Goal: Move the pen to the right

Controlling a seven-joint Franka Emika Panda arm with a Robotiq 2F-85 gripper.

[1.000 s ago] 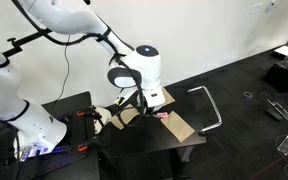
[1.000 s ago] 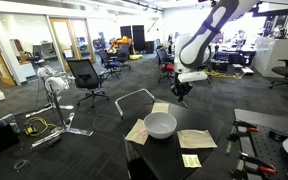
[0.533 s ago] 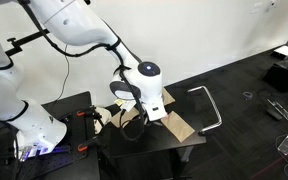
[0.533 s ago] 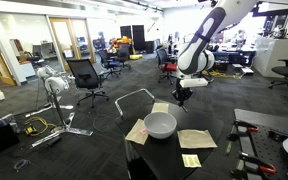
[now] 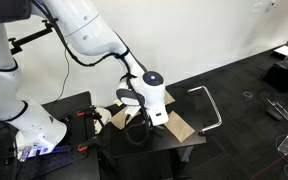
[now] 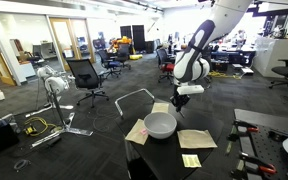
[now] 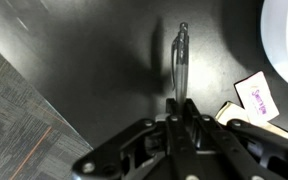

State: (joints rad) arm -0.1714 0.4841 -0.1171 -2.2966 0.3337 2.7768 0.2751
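Note:
In the wrist view a slim grey pen point(image 7: 181, 55) is held above the black table top point(image 7: 94, 60), pointing away from me. My gripper point(image 7: 181, 106) is on the pen's near end, its two fingers drawn tight together with the pen between them. In both exterior views the arm reaches down to the table, with the gripper point(image 5: 141, 122) point(image 6: 181, 103) just above the surface beside a white bowl point(image 6: 161, 124). The pen itself is too small to make out there.
The white bowl's rim shows at the upper right of the wrist view point(image 7: 287, 30). A sweetener packet point(image 7: 256, 98) lies close to the right of my fingers. Brown paper sheets point(image 6: 197, 139) point(image 6: 137, 131) lie on the table. The table edge and grey carpet point(image 7: 24, 130) are at left.
The arm has lowered from above the table down close to its surface and bent over the spot near the bowl. The bowl and papers have not moved.

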